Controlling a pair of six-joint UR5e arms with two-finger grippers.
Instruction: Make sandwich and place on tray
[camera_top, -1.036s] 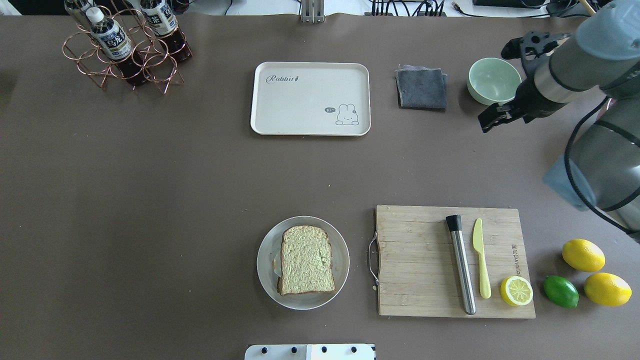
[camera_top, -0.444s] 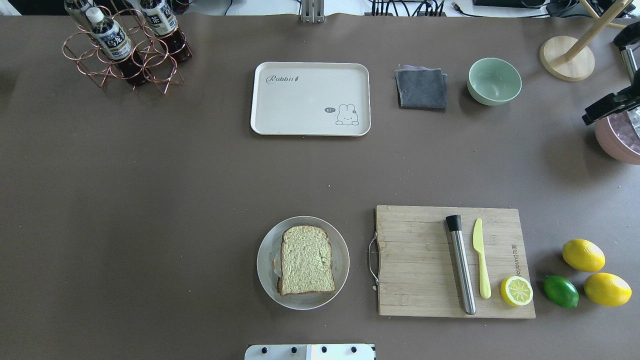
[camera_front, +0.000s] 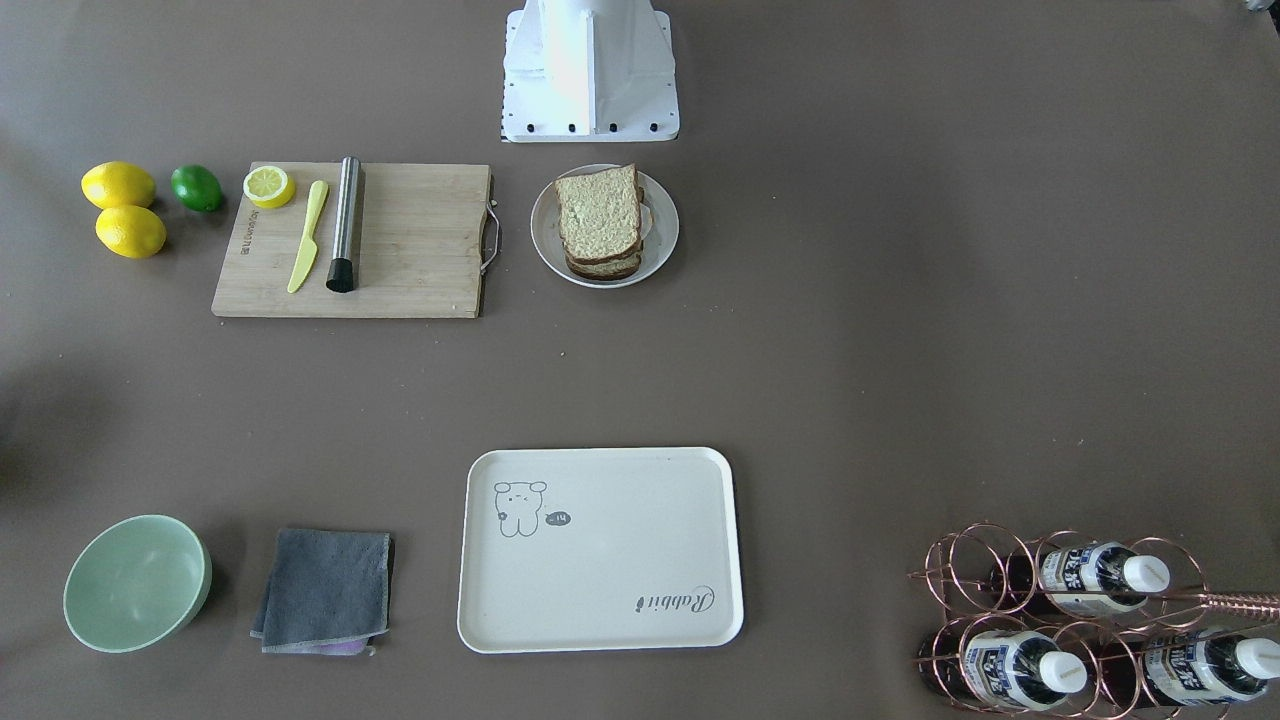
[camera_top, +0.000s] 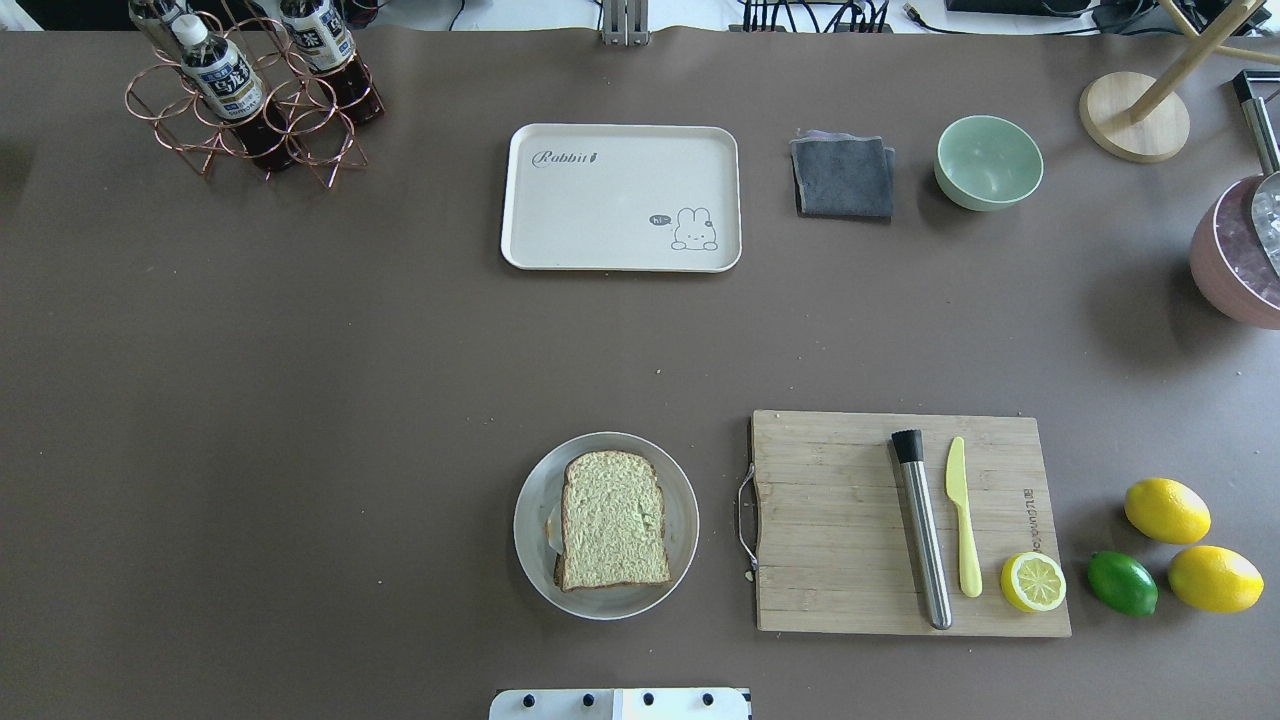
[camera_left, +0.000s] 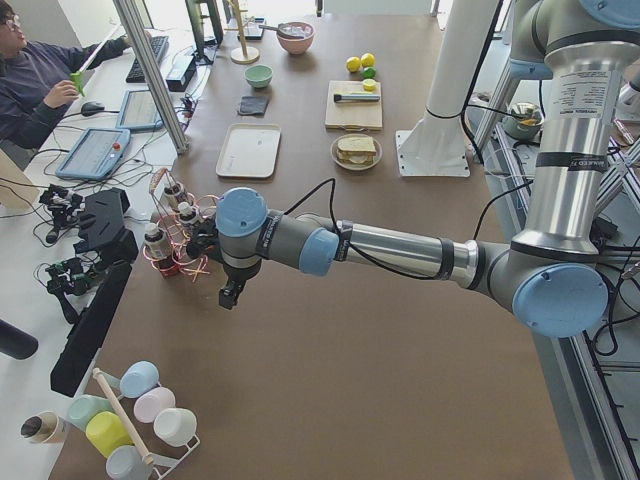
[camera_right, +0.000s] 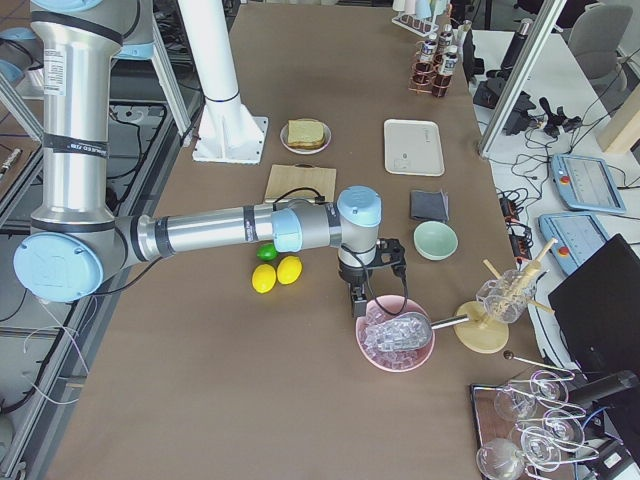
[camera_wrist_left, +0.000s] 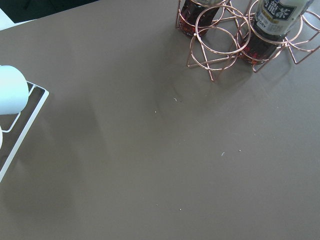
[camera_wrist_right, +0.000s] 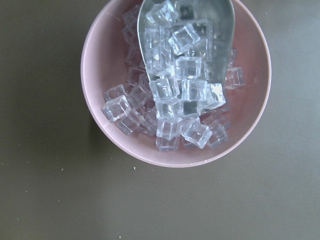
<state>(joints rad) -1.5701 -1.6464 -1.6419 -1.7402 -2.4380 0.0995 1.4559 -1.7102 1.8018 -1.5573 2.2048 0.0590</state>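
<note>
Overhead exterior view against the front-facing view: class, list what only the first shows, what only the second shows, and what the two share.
Only the overhead view shows the pink bowl of ice and the wooden stand base, both at its right edge. Only the front-facing view shows the sandwich from the side, as stacked slices rather than one top slice. Both show the sandwich on its plate, the tray, the cutting board, the green bowl, the grey cloth, the lemons, the lime and the bottle rack.
</note>
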